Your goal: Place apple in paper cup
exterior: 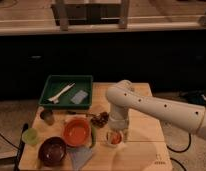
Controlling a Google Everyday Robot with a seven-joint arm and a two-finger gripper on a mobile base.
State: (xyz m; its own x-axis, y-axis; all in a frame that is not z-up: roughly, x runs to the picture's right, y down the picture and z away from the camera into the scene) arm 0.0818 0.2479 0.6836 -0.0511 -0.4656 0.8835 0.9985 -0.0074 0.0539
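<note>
Camera view: gripper (pixel 116 131) over apple (pixel 114 139) near table (pixel 146 150) front.

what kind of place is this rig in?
Probably a lab or office test station: a wooden table on a speckled floor, with a green tray and orange bowl staged. The gripper hangs over the paper cup.

Wooden table (pixel 143 131), green tray (pixel 57 86), orange bowl (pixel 76 132), seemingly paper cup (pixel 109 140) beneath hand (pixel 117 129)

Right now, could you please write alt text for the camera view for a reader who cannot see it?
A white robot arm holds its claw over the apple at the paper cup on a wooden table, beside an orange bowl and green tray.
</note>
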